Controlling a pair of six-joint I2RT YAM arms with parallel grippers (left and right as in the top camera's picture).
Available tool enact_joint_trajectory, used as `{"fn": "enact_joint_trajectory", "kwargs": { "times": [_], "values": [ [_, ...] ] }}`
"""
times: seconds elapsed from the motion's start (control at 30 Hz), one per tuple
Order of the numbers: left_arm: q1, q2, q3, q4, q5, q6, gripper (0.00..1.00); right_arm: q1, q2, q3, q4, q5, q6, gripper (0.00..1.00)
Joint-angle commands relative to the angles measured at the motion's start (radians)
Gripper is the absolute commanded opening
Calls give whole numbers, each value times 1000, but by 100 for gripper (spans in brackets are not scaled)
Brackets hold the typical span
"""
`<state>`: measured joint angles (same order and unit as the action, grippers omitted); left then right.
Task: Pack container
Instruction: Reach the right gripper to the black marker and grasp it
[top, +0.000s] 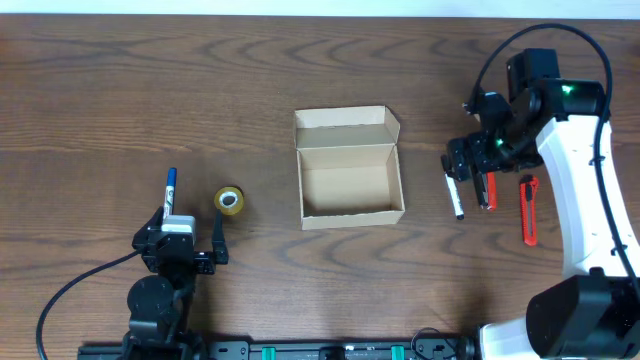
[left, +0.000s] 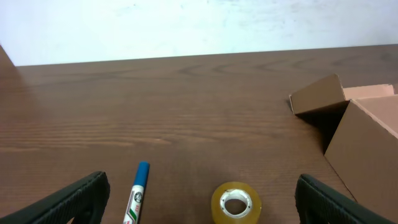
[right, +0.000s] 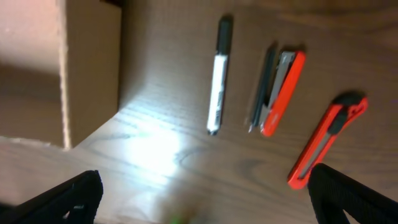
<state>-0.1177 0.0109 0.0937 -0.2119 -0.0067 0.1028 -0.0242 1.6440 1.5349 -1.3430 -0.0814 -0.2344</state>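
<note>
The tan cardboard container (top: 350, 170) stands open mid-table, its flap lid folded back; it looks empty. It also shows in the left wrist view (left: 364, 140) and the right wrist view (right: 87, 68). My left gripper (top: 190, 245) is open well above the table at the front left, with a blue-capped marker (left: 138, 190) and a yellow tape roll (left: 235, 202) between its fingers' span. My right gripper (top: 470, 160) is open above a black-capped marker (right: 217, 74), a red stapler-like tool (right: 280, 93) and a red box cutter (right: 326, 140).
The blue marker (top: 170, 190) and tape roll (top: 229, 201) lie left of the container. The black marker (top: 453, 193), red tool (top: 487, 190) and box cutter (top: 528, 210) lie to its right. Dark wood table throughout.
</note>
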Motion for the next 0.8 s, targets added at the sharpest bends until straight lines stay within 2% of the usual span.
{"fn": "enact_joint_trajectory", "kwargs": {
  "times": [0.0, 0.37, 0.77],
  "values": [
    [6, -6, -27, -11, -3, 7, 95, 9, 29, -29, 35, 21, -34, 99],
    [6, -6, -27, -10, -3, 6, 95, 24, 169, -212, 250, -2, -31, 98],
    [6, -6, -27, -11, -3, 6, 95, 61, 316, -215, 357, -5, -6, 99]
  ]
}}
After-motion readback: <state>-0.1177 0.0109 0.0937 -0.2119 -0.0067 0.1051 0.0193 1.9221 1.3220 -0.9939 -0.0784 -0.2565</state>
